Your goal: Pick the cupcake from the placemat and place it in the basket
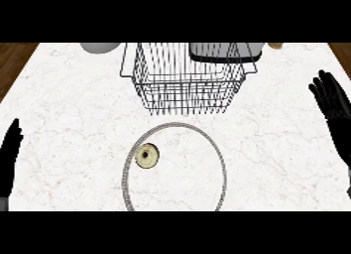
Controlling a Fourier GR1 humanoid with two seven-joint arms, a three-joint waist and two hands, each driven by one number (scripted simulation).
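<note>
— Where's the cupcake [147,156] sitting?

— On the placemat [221,163], a round white mat with a grey braided rim, lying at the near edge of the counter [69,114], about midway along it. The cupcake is on the mat's left part, just inside the rim, standing upright so I see its pale round top.

— And the basket [187,84]?

— A wire one, standing toward the far edge, straight beyond the mat and apart from it. Nothing shows inside it.

— Your hands?

— My right hand [333,101] is up by the counter's right edge, fingers straight and spread, holding nothing. My left hand [9,154] is at the near left corner, fingers straight too, touching nothing. Both are well apart from the cupcake.

— Anything else up there?

— A grey rounded object [99,47] and a dark-rimmed container [222,51] along the far edge, behind the basket.
</note>
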